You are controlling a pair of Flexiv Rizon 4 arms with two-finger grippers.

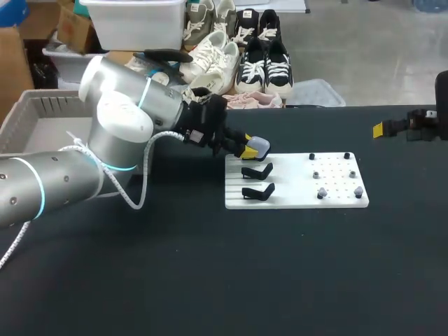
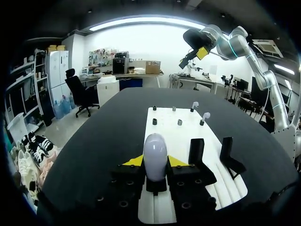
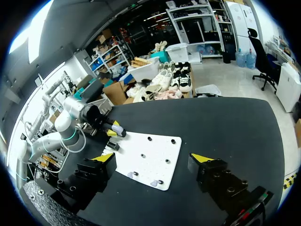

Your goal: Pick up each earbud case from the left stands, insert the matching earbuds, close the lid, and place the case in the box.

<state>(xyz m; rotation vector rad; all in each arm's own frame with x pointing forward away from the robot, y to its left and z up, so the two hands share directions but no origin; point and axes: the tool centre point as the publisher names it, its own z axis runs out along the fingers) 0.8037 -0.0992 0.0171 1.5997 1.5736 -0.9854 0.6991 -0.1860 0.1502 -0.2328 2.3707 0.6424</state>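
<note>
A pale grey earbud case (image 1: 260, 145) sits on the farthest of three black stands at the left end of the white board (image 1: 294, 199). My left gripper (image 1: 250, 149) has both yellow tips against the case (image 2: 155, 153), one on each side. The two nearer stands (image 1: 257, 171) (image 1: 257, 191) are bare. Small earbuds (image 1: 322, 192) (image 1: 358, 190) rest on pegs at the board's right end, ahead of the left gripper in its wrist view (image 2: 194, 105). My right gripper (image 1: 381, 129) hangs open at the far right, well off the board, fingers wide apart (image 3: 155, 162) with nothing between them.
A grey box (image 1: 28, 112) stands at the table's left edge behind my left arm. Several short black pegs (image 1: 346, 156) stick up from the board's right half. Black tabletop surrounds the board (image 3: 150, 157).
</note>
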